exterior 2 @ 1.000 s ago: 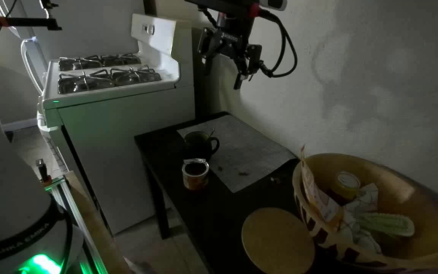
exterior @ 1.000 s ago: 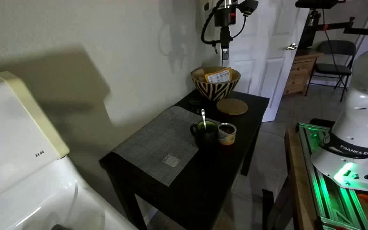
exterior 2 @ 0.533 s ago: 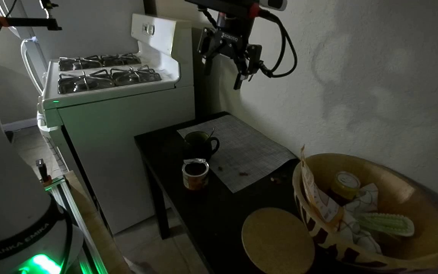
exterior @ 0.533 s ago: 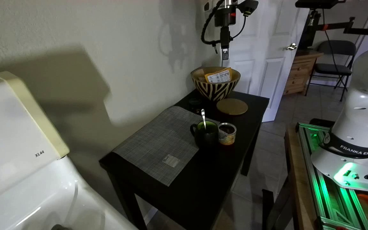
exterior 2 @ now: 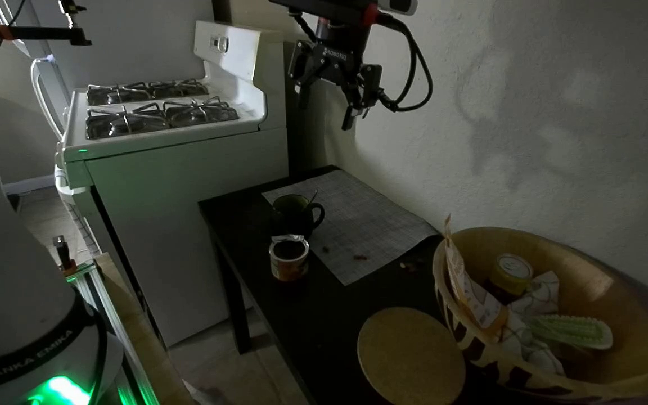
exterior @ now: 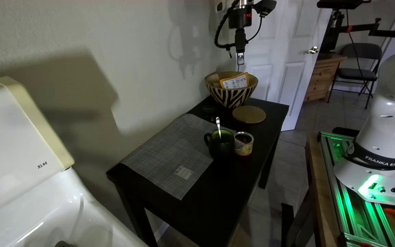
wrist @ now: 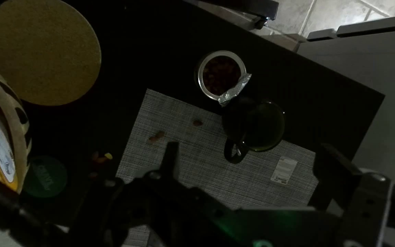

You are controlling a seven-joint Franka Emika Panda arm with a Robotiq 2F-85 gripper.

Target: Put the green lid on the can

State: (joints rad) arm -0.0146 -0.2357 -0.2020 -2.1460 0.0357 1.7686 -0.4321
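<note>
While the end effector point(exterior 2: 325, 112) hangs in the air well above the dark surface point(exterior 2: 324, 315), its two fingers point(wrist: 170, 157) spread wide apart, the green lid point(wrist: 45, 176) lies flat on that surface, below and off to one side. In the wrist view the lid is a dim, dark-green disc at lower left, outside the gap between the fingers and past the finger on the left of that view. It lies right beside the zebra-striped bowl point(exterior: 231, 97); whether the two touch cannot be told. A few small nut-like pieces point(wrist: 100, 159) are scattered near it, between lid and gray placemat point(exterior: 180, 154).

The can point(exterior 2: 289, 269) stands upright and open-topped, well apart from the lid, with a foil flap point(wrist: 235, 90) at its rim; in the wrist view it appears above the gap between the fingers. Just beside the can is a dark mug point(exterior: 221, 146) with a spoon point(exterior: 218, 127) leaning in it, and from the wrist that mug shows between the fingertips and the can. A round tan board point(exterior 2: 411, 355) lies near the bowl.
</note>
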